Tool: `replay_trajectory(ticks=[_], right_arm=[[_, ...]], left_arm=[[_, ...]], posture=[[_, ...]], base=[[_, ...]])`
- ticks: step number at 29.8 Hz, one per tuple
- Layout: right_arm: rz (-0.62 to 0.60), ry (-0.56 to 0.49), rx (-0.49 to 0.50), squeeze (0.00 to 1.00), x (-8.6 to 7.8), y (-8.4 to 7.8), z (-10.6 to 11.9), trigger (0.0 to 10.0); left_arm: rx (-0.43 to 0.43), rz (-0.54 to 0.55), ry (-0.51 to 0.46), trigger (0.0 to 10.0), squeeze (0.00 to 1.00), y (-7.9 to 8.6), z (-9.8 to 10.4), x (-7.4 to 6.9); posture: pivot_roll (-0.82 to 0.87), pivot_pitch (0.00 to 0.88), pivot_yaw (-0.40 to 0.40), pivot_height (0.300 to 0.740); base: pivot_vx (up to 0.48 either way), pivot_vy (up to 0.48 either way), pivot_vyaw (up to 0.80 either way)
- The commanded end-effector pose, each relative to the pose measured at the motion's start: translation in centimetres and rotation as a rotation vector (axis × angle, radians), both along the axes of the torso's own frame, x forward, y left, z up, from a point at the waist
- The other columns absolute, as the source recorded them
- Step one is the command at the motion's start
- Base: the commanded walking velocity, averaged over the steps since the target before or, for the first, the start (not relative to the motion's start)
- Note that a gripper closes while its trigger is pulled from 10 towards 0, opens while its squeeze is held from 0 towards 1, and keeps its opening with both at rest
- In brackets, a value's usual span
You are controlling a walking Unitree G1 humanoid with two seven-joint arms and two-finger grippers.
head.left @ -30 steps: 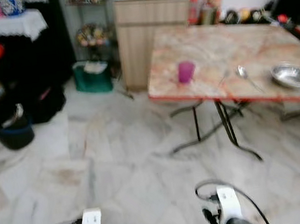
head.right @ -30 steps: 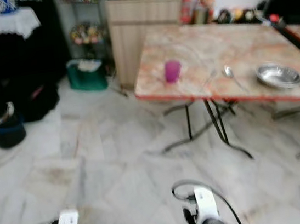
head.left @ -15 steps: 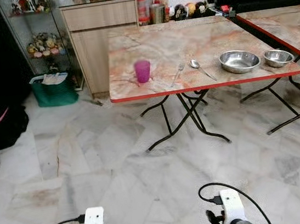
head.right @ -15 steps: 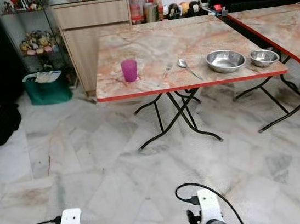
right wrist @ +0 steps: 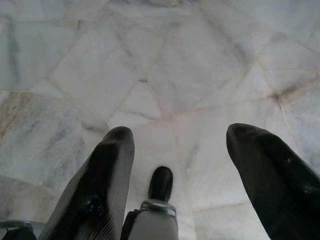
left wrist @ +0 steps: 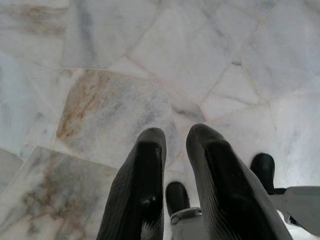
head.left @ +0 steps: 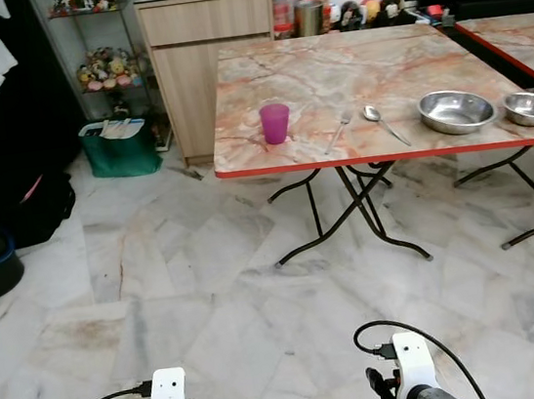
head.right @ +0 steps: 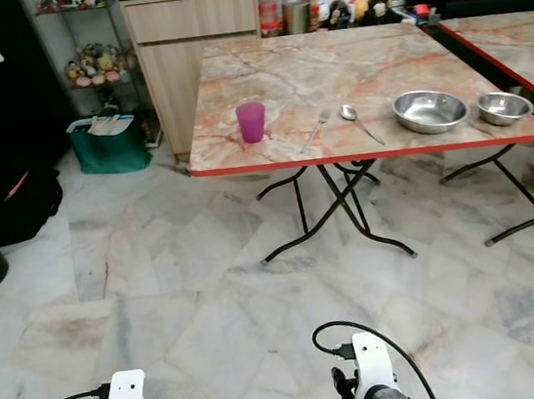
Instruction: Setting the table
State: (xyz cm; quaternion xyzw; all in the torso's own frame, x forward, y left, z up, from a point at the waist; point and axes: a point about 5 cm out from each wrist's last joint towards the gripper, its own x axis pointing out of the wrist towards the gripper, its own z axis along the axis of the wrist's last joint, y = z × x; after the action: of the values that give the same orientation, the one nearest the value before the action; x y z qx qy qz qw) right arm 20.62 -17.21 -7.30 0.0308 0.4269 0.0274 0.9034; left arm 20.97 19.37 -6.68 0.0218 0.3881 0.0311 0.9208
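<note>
Steel caught the light first: a slim stainless spoon lay on the pink-veined marble folding table, its bowl toward the far side and its handle running back toward the red near edge, slanting to the robot's right. Just beside it on the left lay a thin metal fork, its long axis near parallel but leaning the other way. A translucent magenta plastic cup stood upright further left; a large shallow steel bowl and a smaller steel bowl sat to the right, near that edge.

All of it lay well ahead of both arms and rather to the right, so I judged the right gripper the nearer. It hung low over the marble floor, fingers spread wide, holding nothing. The left gripper hung likewise, fingers nearly together with a narrow gap, empty.
</note>
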Motion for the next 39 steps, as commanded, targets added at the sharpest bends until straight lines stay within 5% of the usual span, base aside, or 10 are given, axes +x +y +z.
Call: replay_trajectory(ticks=[1,13,39], right_arm=[[-0.004,-0.019,0.001,0.0,0.5,-0.02,0.3,10.0],[-0.005,-0.012,0.0,0.0,0.26,-0.01,0.16,10.0],[-0.001,-0.016,-0.005,0.0,0.35,-0.13,0.23,10.0]], left_arm=[[-0.005,0.012,0.0,10.0,0.0,0.16,0.04,0.05],[0.014,-0.022,0.0,10.0,0.0,0.04,-0.01,-0.07],[0.01,-0.025,-0.002,10.0,0.0,-0.25,-0.04,-0.04]], posture=[[-0.01,0.0,-0.035,0.728],[-0.01,0.0,-0.032,0.728],[-0.01,0.0,-0.038,0.728]], base=[[0.0,0.0,0.0],[0.0,-0.155,0.0],[0.0,-0.479,0.0]])
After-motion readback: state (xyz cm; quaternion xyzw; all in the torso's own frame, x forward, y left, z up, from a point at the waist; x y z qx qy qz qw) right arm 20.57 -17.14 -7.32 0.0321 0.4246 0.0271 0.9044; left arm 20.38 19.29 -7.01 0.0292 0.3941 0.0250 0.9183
